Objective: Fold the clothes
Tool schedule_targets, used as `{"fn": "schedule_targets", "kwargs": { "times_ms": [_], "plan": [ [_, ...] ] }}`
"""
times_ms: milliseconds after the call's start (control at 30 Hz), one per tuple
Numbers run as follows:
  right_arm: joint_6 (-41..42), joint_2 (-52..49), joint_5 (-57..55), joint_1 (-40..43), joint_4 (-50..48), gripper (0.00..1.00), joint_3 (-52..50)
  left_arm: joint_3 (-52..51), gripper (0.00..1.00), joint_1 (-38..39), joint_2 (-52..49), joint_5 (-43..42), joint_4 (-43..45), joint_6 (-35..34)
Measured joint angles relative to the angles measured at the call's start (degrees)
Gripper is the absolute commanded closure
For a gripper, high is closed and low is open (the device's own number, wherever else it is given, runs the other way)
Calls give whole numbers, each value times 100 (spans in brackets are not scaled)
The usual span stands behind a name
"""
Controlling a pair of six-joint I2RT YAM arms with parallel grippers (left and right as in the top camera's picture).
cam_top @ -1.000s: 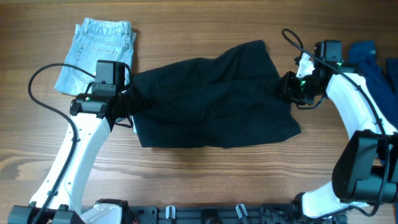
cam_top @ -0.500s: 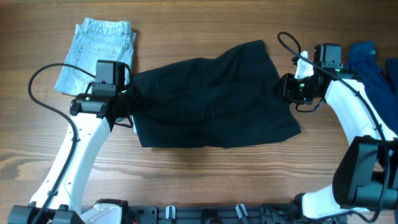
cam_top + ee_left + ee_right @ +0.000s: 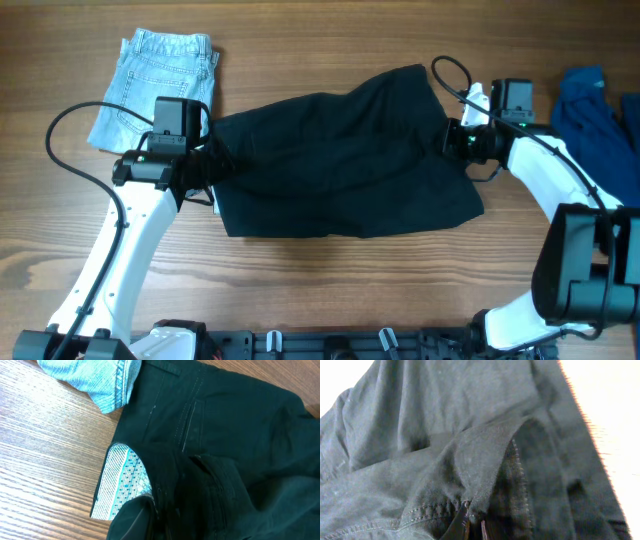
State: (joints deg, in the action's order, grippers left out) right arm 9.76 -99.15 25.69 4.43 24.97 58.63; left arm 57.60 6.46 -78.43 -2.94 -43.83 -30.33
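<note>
Overhead view: black shorts (image 3: 340,165) lie spread on the wooden table (image 3: 350,290). The left gripper (image 3: 212,165) pinches their left edge, and the right gripper (image 3: 452,140) clamps their right hem. The folded denim (image 3: 155,85) lies beside their upper-left corner, and a blue garment (image 3: 595,110) well to their right.

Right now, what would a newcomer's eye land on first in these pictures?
The black shorts lie spread and rumpled across the middle of the table. The left end effector pinches their left edge and the right end effector their right edge. Folded denim sits at the top left of the overhead view, beside the shorts' corner, and a blue cloth lies at the right edge.
</note>
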Motion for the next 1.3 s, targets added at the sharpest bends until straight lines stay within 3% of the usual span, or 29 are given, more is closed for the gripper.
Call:
{"fn": "schedule_targets", "kwargs": {
  "times_ms": [167, 433, 667, 833, 1067, 1300],
  "plan": [
    [-22, 909, 0, 529, 210, 96, 0, 0, 96, 0, 48, -17, -39, 96],
    [46, 1847, 28, 588, 693, 96, 2, 0, 96, 0, 804, -295, -249, 306],
    [-986, 2498, 1790, 603, 669, 96, 7, 0, 96, 0, 1471, -435, -474, 608],
    [-1198, 2605, 2184, 603, 1200, 96, 15, 0, 96, 0, 1480, -448, -481, 675],
    [188, 2647, 782, 1051, 1556, 96, 24, 0, 96, 0, 1482, -448, -883, 717],
    [444, 3040, 872, 1517, 1764, 96, 420, 0, 96, 138, 1753, -713, -1091, 682]
  ]
}}
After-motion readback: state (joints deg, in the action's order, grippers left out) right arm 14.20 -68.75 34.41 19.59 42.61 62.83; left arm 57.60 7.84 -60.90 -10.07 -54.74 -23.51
